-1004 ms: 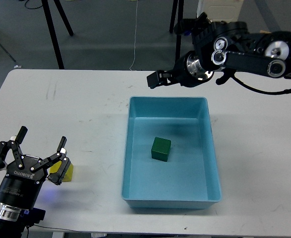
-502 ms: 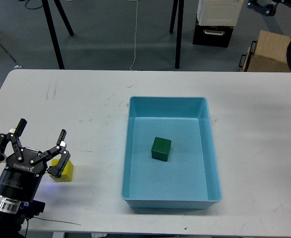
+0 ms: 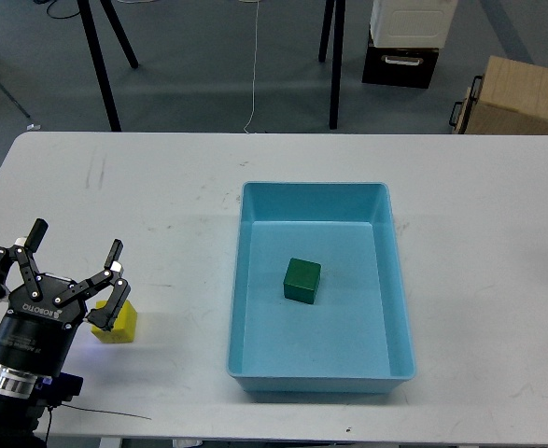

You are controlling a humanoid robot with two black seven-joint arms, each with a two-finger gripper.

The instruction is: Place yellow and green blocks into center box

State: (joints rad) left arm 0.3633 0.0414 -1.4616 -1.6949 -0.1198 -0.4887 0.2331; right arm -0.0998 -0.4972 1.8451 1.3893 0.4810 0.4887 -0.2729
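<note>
Right arm has swung clear out of sight, green block [image 3: 302,280] resting in the blue box [image 3: 255,373]. Left gripper [image 3: 54,280], jaws apart, has barely moved, well above the table, the yellow block [image 3: 118,323], ungrasped.

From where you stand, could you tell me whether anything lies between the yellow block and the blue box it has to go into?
Nothing visible does. The yellow block sits on the white table, and only bare tabletop separates it from the blue box, which already holds the green block.
</note>
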